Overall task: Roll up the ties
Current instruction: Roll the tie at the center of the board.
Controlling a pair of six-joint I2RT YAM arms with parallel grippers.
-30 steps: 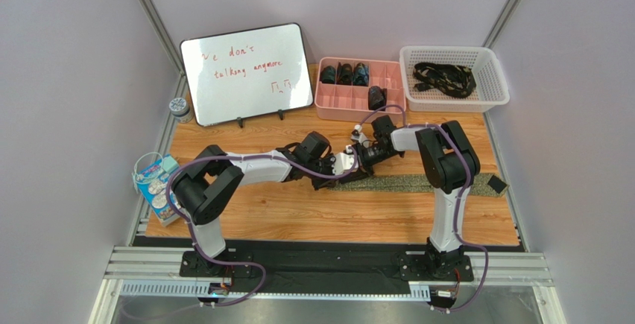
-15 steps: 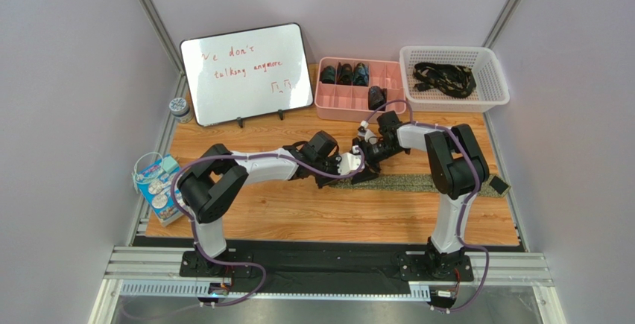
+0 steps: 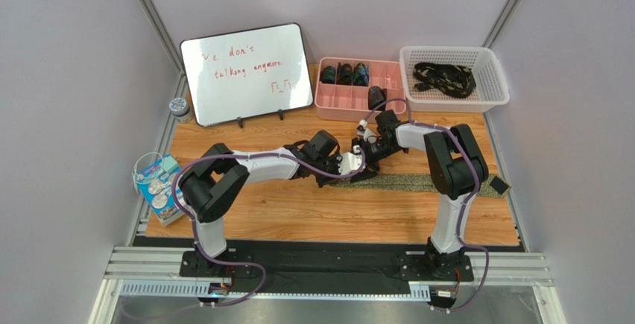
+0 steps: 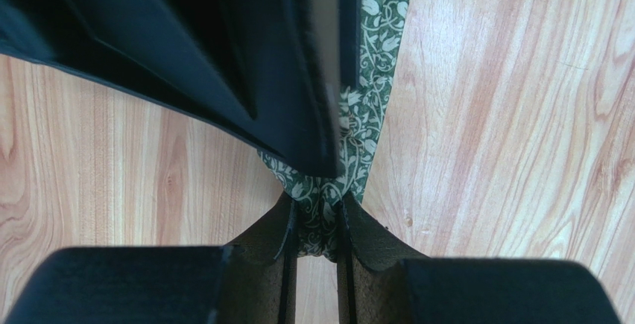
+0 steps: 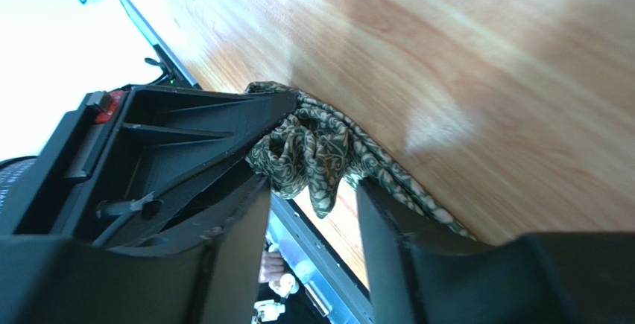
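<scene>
Left gripper (image 4: 317,223) has its jaws pinched narrow on the bunched end of the green tie (image 3: 402,182), rest of it lying flat along the surface. Right gripper (image 5: 311,186) has jaws half-open around that bunch, not gripping. Well under way imo, more ties (image 3: 445,77) waiting in the basket (image 3: 455,104).

Green patterned tie (image 4: 373,78) tight between the left jaws, on wooden tabletop (image 4: 507,115).

top external: fixed, high at near edge, looking down on whole table (image 3: 335,220) | left wrist: close, straight down | right wrist: close, low, oblique | wrists share: olive-green tie (image 4: 373,78)
</scene>
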